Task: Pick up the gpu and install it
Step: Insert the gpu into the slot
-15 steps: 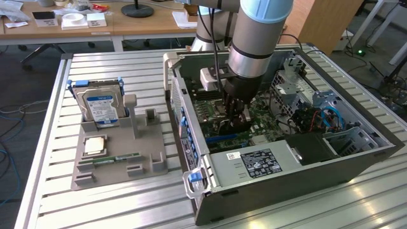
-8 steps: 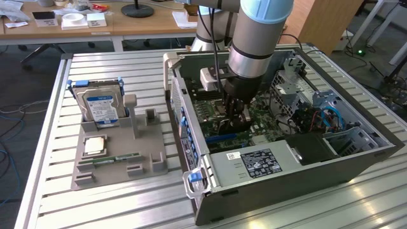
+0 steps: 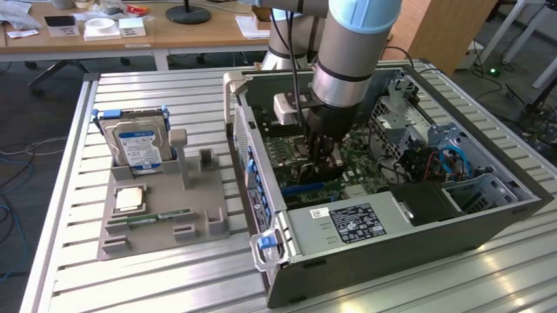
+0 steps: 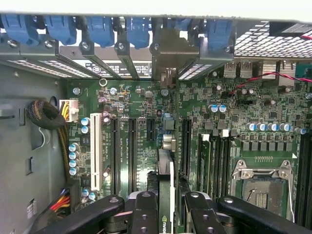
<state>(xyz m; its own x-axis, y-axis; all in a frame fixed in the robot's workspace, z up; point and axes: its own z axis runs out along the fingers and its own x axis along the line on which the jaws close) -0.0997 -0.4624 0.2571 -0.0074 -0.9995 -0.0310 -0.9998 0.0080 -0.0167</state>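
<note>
1. At the exterior view's left, a grey holder tray point(image 3: 165, 218) carries a silver hard drive point(image 3: 137, 145) standing upright, a processor chip point(image 3: 129, 197) lying flat and a narrow green memory stick point(image 3: 159, 216).
2. In the middle, the gripper point(image 3: 320, 171) reaches down into the open computer case point(image 3: 383, 241). Its fingers point(image 4: 145, 214) pinch the gpu point(image 4: 165, 192), a thin dark card seen on edge above the motherboard point(image 4: 219, 122).
3. The wrist view shows more detail: long expansion slots point(image 4: 122, 151) beside the card, blue slot clips point(image 4: 97, 29) and the empty processor socket point(image 4: 263, 187).
</note>
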